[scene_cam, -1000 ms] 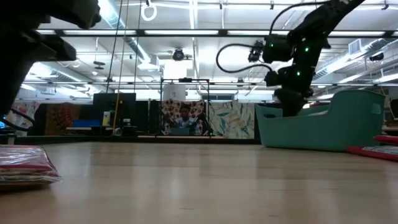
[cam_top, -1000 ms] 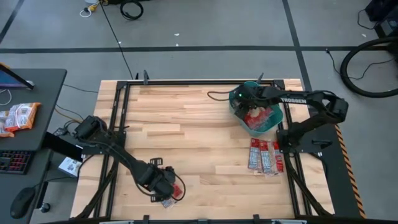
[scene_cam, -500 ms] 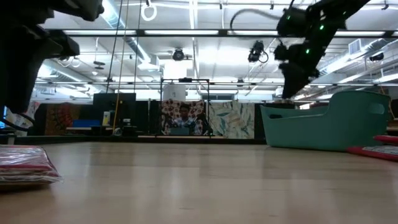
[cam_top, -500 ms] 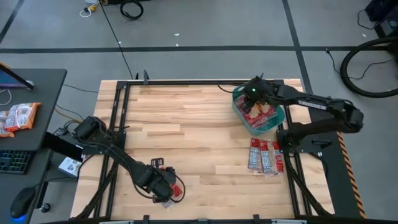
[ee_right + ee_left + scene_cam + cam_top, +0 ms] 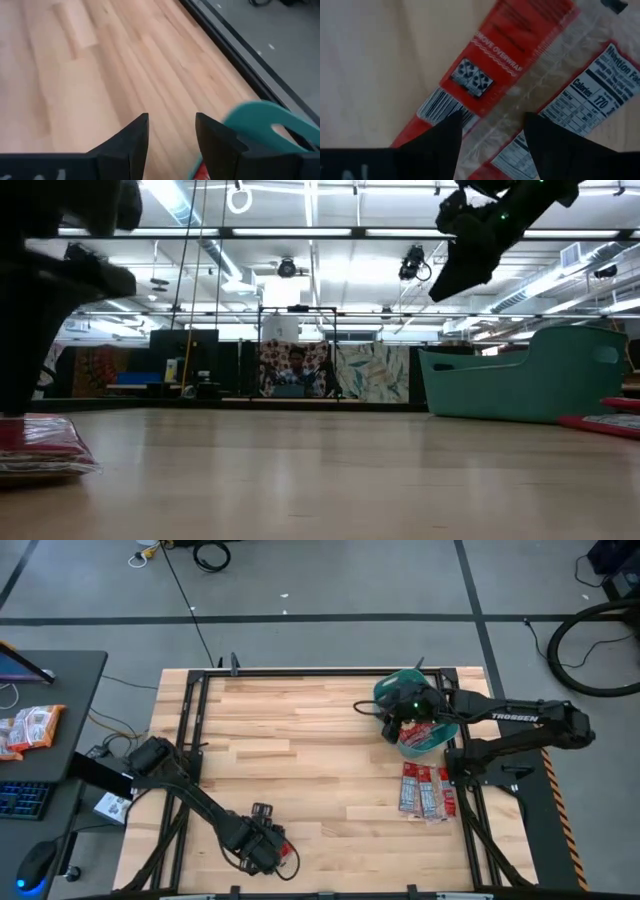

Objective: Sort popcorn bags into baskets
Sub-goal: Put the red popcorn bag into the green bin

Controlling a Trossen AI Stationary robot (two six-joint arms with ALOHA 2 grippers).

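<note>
Red popcorn bags lie in three places. A small pile (image 5: 283,854) sits near the table's near edge and also shows as the pile (image 5: 40,448) in the low view. A row (image 5: 425,790) lies flat near the right edge. Several more (image 5: 418,728) rest inside the teal basket (image 5: 440,735), (image 5: 520,385). My left gripper (image 5: 262,844) (image 5: 492,135) is open, pointing down just over the near pile. Its fingers straddle one bag's clear seam (image 5: 530,95). My right gripper (image 5: 395,720) (image 5: 172,132) is open, empty and raised by the basket's left rim (image 5: 265,120). My left gripper comes down on the top popcorn bag (image 5: 485,75) from above with open fingers on either side of its clear seam. Whether the fingertips (image 5: 440,145) touch the bag I cannot tell.
A black frame runs round the table's edges (image 5: 190,740). A grey side desk (image 5: 50,710) on the left holds paler orange-and-white packets (image 5: 28,727). Bare wood (image 5: 300,750) spreads between the two arms. A person stands far back in the room (image 5: 296,370).
My right gripper has risen out of the basket and swung above its left rim, toward the near edge. My left gripper has come down toward the near pile of bags and shifted slightly toward the near edge. The bags have kept still.
</note>
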